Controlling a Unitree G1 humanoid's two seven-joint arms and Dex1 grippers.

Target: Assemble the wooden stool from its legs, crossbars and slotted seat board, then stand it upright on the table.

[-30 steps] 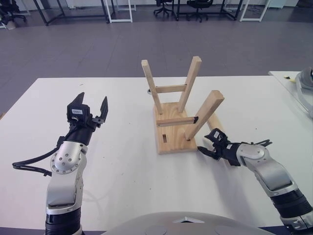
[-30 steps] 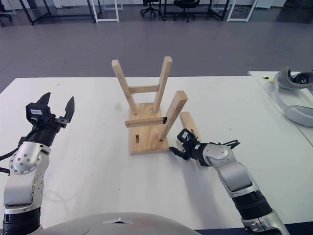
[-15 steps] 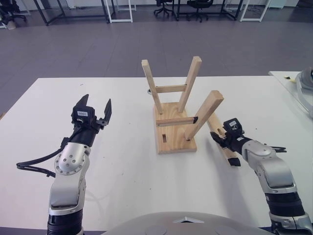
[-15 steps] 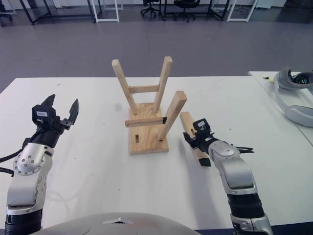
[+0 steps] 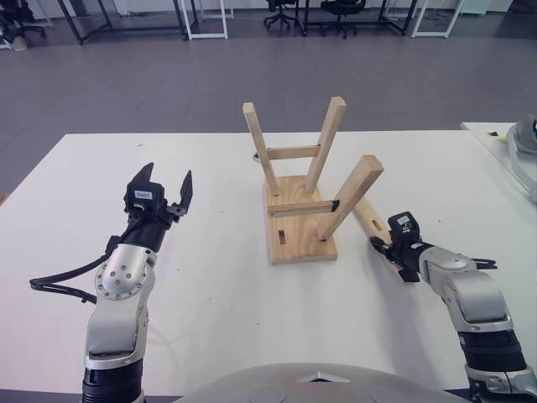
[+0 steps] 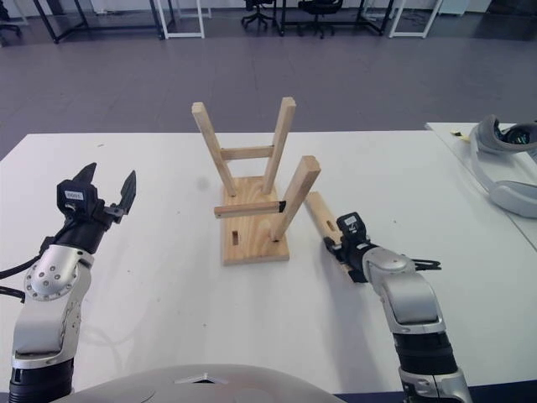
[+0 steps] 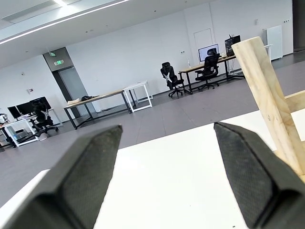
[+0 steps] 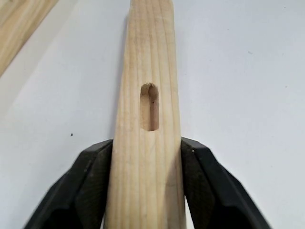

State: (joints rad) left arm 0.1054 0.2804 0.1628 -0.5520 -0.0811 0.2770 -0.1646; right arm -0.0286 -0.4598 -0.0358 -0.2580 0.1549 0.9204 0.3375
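Observation:
The slotted seat board (image 5: 298, 231) lies upside down mid-table. Three legs stand in it: two at the back (image 5: 260, 149) (image 5: 325, 143) and a leaning one at the front right (image 5: 351, 197). One crossbar (image 5: 294, 153) joins the back pair, and another (image 5: 300, 206) runs to the leaning leg. A loose leg (image 5: 369, 220) lies flat on the table right of the board. My right gripper (image 5: 401, 256) is shut on its near end, and the right wrist view shows the leg (image 8: 148, 62) between the fingers, its slot just beyond their tips. My left gripper (image 5: 161, 189) hovers open left of the stool, holding nothing.
The white table (image 5: 210, 294) has free room at the left and front. A white headset (image 6: 503, 164) lies at the far right edge. Desks and office chairs stand on the floor beyond the table.
My right gripper left the board's front right corner, swung right to the loose leg and shut on it, sliding toward its near end. My left gripper dropped slightly, then held still.

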